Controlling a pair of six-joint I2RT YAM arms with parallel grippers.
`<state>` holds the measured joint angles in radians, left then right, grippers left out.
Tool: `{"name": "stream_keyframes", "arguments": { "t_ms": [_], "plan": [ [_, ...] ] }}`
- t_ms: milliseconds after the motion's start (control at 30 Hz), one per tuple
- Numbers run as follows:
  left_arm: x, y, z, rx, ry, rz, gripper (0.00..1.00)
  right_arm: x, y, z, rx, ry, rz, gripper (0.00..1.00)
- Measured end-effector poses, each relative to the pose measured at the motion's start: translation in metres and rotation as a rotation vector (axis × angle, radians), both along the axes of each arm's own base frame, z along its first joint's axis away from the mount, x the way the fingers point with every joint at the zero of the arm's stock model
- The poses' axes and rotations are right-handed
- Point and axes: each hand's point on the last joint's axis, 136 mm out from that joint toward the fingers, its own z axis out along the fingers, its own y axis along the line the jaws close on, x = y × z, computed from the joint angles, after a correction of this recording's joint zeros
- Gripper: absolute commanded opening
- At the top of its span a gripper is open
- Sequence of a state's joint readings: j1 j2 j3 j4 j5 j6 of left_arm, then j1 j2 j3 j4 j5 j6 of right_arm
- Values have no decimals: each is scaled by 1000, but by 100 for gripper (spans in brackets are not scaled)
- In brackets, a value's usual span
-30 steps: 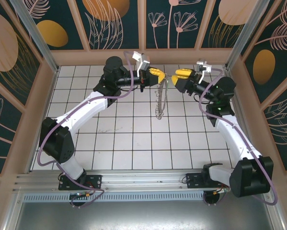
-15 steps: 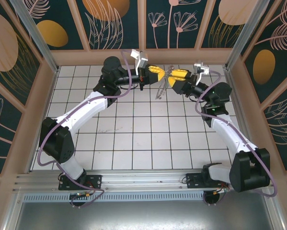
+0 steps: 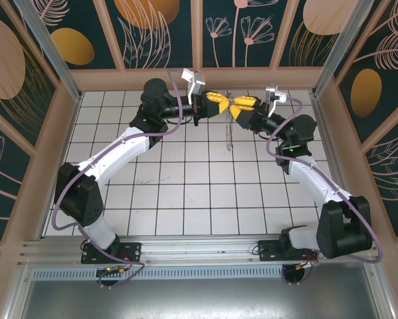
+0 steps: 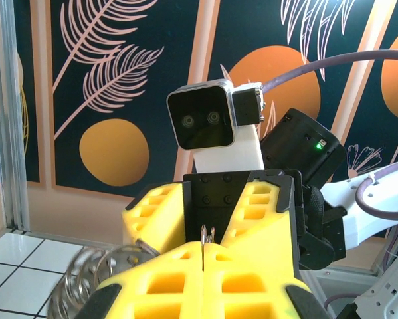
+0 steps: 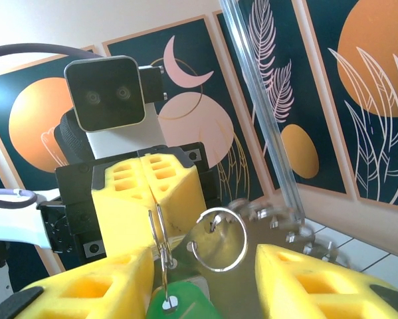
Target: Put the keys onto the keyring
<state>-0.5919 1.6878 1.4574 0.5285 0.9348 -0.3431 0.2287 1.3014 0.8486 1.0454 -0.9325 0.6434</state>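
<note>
1. Clamping the left gripper (image 3: 224, 105) fully shut on a thin wire strand of the keyring (image 4: 86, 282); holding it high above the far end of the table (image 3: 185, 193).
2. Facing the right gripper (image 5: 205, 286) tip to tip with the left one; standing with fingers apart, gripping nothing that can be made out.
3. Showing the key (image 5: 179, 304) between the right fingers, just below a small split ring (image 5: 217, 240); seemingly dangling from the pinched wire, though not telling clearly whether threaded.
4. Judging the keyring light, thin and springy, likely swinging when nudged; judging the key small, stiff and slippery along its metal blade.
5. Favouring a pinch across the flat faces of the green plastic head; leaving the hole free for the wire.
</note>
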Motion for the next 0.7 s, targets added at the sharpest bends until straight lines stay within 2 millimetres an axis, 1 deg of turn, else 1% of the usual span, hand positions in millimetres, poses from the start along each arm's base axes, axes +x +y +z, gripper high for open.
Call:
{"name": "stream_keyframes", "arguments": {
  "t_ms": [300, 400, 600, 700],
  "plan": [
    [0, 0, 0, 0, 0, -1, 0, 0, 3, 6, 4, -17, 8, 38],
    [0, 0, 0, 0, 0, -1, 0, 0, 3, 8, 7, -21, 6, 29],
    [1, 0, 0, 0, 3, 3, 0, -2, 5, 13, 12, -38, 11, 1],
    [2, 1, 0, -1, 3, 8, 0, -2, 5, 13, 11, -43, 9, 0]
  ]
}}
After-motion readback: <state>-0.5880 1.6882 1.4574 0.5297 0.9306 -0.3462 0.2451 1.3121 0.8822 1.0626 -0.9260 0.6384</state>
